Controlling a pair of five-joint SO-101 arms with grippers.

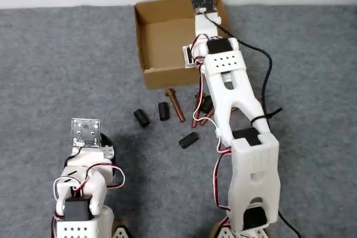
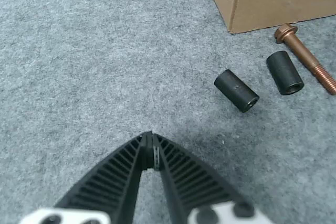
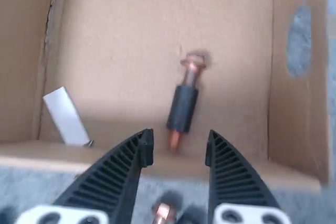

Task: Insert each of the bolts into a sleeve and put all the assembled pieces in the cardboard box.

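while the right gripper [image 3: 179,140] hangs over the cardboard box [image 3: 115,40] with its fingers apart and empty, an assembled bolt-in-sleeve [image 3: 182,109] lies on the box floor just past them. the left gripper [image 2: 152,140], fingers pressed together, hovers over the grey tabletop [image 2: 79,51] near a black sleeve [image 2: 237,91], a second sleeve [image 2: 285,73] and a copper bolt [image 2: 310,59]. further bolts [image 1: 196,118] lie close under the right arm [image 1: 234,98]; pulling back low could knock them, and the round sleeves would likely roll away.

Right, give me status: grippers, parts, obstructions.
Left gripper shut, empty, over carpet. Right gripper open above box; one assembled piece inside. Loose sleeves and bolts on carpet. Right arm over some of them.
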